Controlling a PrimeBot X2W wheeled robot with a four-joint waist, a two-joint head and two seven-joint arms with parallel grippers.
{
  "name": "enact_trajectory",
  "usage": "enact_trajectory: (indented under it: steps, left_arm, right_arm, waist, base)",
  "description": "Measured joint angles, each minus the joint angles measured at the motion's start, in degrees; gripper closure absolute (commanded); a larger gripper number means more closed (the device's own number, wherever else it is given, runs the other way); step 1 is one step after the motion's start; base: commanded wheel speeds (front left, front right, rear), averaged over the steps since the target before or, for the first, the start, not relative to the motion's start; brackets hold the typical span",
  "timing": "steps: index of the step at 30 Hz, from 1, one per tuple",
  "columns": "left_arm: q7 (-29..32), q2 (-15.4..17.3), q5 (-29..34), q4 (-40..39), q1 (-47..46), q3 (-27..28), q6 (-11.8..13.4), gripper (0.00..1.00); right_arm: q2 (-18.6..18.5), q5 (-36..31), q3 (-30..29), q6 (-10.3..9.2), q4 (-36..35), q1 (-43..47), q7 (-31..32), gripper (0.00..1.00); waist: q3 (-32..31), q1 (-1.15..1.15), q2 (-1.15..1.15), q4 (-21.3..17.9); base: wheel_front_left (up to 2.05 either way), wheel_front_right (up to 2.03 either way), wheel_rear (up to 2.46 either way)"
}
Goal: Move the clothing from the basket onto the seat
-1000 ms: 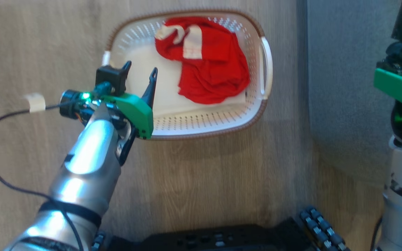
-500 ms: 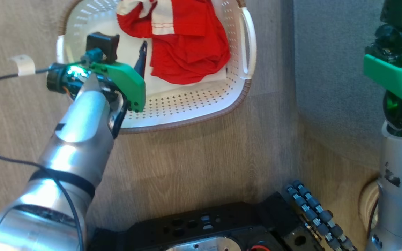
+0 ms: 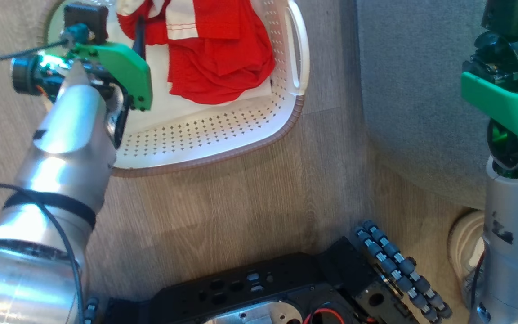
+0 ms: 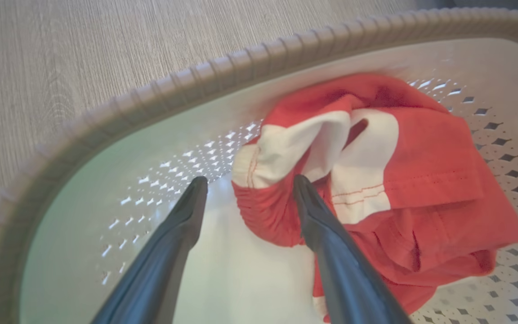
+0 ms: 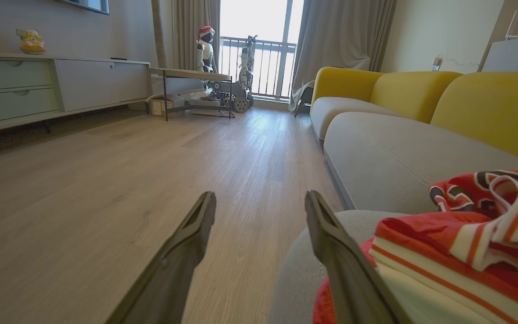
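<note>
My head camera looks steeply down from high above at the pale wood-plank floor [image 3: 241, 202], with the oval white perforated plastic basket [image 3: 223, 135] at upper left and the grey fabric sofa seat [image 3: 412, 90] at right. My left wrist camera sits close inside that basket [image 4: 196, 85], facing the bright red, white-panelled clothing [image 4: 430, 180]; the head view shares this clothing [image 3: 223, 63]. My right wrist camera rides low and level, facing down the room over floor [image 5: 106, 180] and seat [image 5: 398, 162].

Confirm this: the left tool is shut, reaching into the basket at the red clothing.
Not quite: the left tool is open, not shut, its fingers apart in the left wrist view. It does reach into the basket at the red clothing.
</note>
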Motion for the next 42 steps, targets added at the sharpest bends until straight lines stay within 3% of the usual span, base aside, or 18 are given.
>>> enact_trajectory:
  steps: [6, 7, 8, 9, 12, 21, 31, 42]
  left_arm:
    - [-0.2, 0.4, 0.1, 1.7, -2.6, -0.6, 0.0, 0.00]
    - [-0.2, 0.4, 0.1, 2.2, -3.0, -0.9, -0.1, 0.16]
    - [-0.2, 0.4, 0.3, 2.5, -3.3, -1.2, -0.1, 0.51]
    - [-0.2, 0.4, 0.5, 2.7, -3.5, -1.5, -0.1, 0.67]
    - [-0.3, 0.4, 0.7, 3.3, -4.2, -1.9, -0.6, 1.00]
    - [-0.3, -0.5, 1.1, 4.0, -3.8, -3.5, -2.1, 1.00]
    - [-0.3, -1.7, 2.2, -0.5, 0.0, -5.7, -3.1, 1.00]
    - [-0.2, -2.3, 3.1, -6.2, 6.2, -8.3, -4.6, 1.00]
  right_arm:
    - [0.0, 0.7, 0.5, 0.00, -0.4, -0.3, 0.0, 0.00]
    - [0.0, 0.8, 0.6, 0.00, -0.4, -0.5, 0.0, 0.00]
    - [0.0, 0.9, 0.8, 0.00, -0.4, -0.7, 0.0, 0.00]
    - [0.0, 0.9, 0.9, 0.00, -0.5, -0.8, 0.0, 0.00]
    - [0.0, 1.1, 1.0, 0.00, -0.5, -0.7, 0.0, 0.00]
    - [0.0, 1.3, 0.7, 0.00, -0.4, -0.7, 0.0, 0.00]
    - [0.0, 0.5, 0.5, 0.00, 0.8, -0.6, 0.0, 0.00]
    - [0.0, -0.4, 0.5, 0.00, 5.4, 3.1, 0.0, 0.00]
  waist:
    - [0.9, 0.00, 0.00, -1.2]
    - [1.0, 0.00, 0.00, -1.3]
    - [1.1, 0.00, 0.00, -1.5]
    - [1.2, 0.00, 0.00, -1.6]
    - [1.4, 0.00, 0.00, -1.9]
    - [0.7, 0.00, 0.00, -1.3]
    - [-2.4, -0.01, 0.00, 1.0]
    - [-9.9, -0.01, 0.00, 4.3]
  base:
    - [0.00, 0.00, 0.00]
    - [0.00, 0.00, 0.00]
    - [0.00, 0.00, 0.00]
    - [0.00, 0.00, 0.00]
    - [0.00, 0.00, 0.00]
    - [0.00, 0.00, 0.00]
    - [0.00, 0.00, 0.00]
    - [0.00, 0.00, 0.00]
